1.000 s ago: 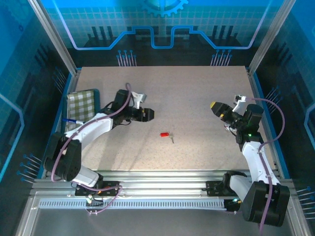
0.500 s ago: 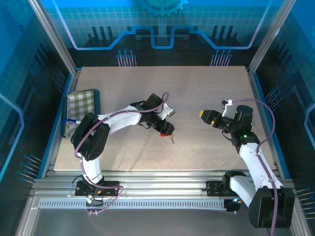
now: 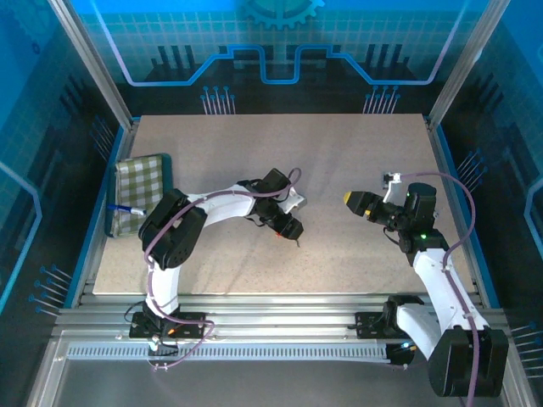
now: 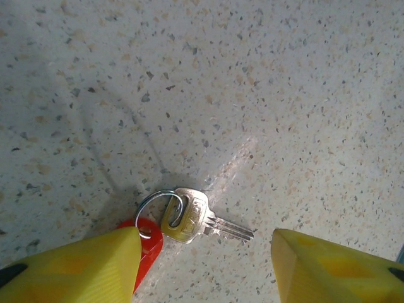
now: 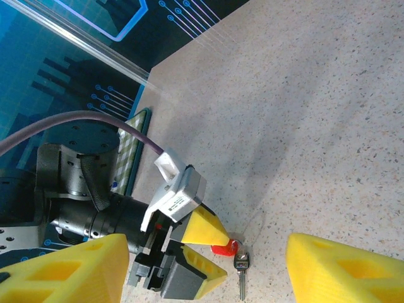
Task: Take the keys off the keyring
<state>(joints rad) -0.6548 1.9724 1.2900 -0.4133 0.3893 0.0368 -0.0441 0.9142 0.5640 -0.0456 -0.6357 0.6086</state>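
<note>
Left end effector (image 4: 205, 255), fingers apart, hangs over the keys (image 4: 194, 219) mid-table, with bare bench (image 3: 339, 153) on every side. Right end effector (image 3: 355, 202), also apart, hovers at three o'clock, well clear.

The left arm lies stretched from lower left to frame centre, the left gripper (image 3: 290, 229) tipped downward, yellow fingers (image 4: 82, 268) parted. At right, the right arm stands bent, the right gripper (image 3: 357, 202) pointing left, jaws wide apart.
</note>
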